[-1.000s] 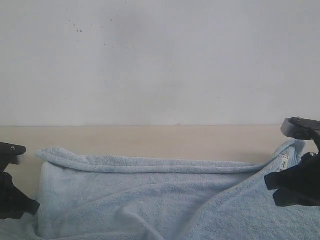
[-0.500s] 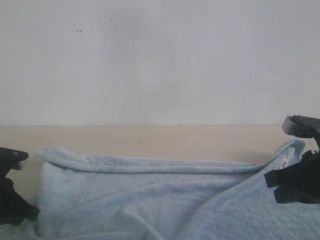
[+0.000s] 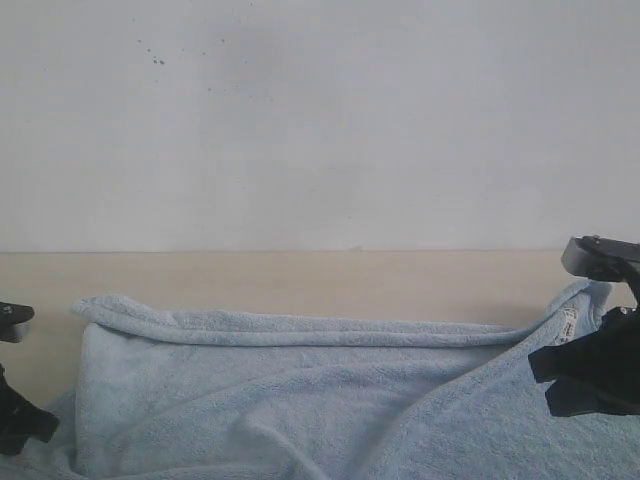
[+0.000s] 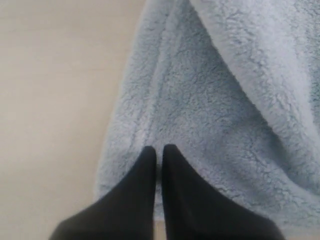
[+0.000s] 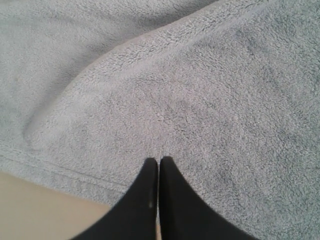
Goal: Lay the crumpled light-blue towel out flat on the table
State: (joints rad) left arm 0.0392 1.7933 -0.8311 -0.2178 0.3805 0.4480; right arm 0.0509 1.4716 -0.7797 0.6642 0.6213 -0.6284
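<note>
The pale blue towel (image 3: 300, 400) lies stretched across the near part of the beige table (image 3: 300, 280), with a rolled fold along its far edge. Its small white tag (image 3: 567, 325) shows at the raised right corner. My left gripper (image 3: 30, 425) is at the towel's left edge. In the left wrist view its black fingers (image 4: 145, 175) are pressed together on the edge of the towel (image 4: 215, 110), a sliver of cloth between them. My right gripper (image 3: 570, 375) is at the right corner. In the right wrist view it (image 5: 159, 161) is shut on nothing, over the towel (image 5: 175, 90) near the hem.
A white wall (image 3: 320, 120) rises behind the table's far edge. Bare tabletop (image 4: 55, 100) lies to the outside of the towel's left edge, and a strip of it (image 5: 40, 210) shows beside the right hem.
My left gripper has moved left and downward towards the frame's corner, and the towel's left end has shifted slightly left with it. The right gripper has stayed nearly still.
</note>
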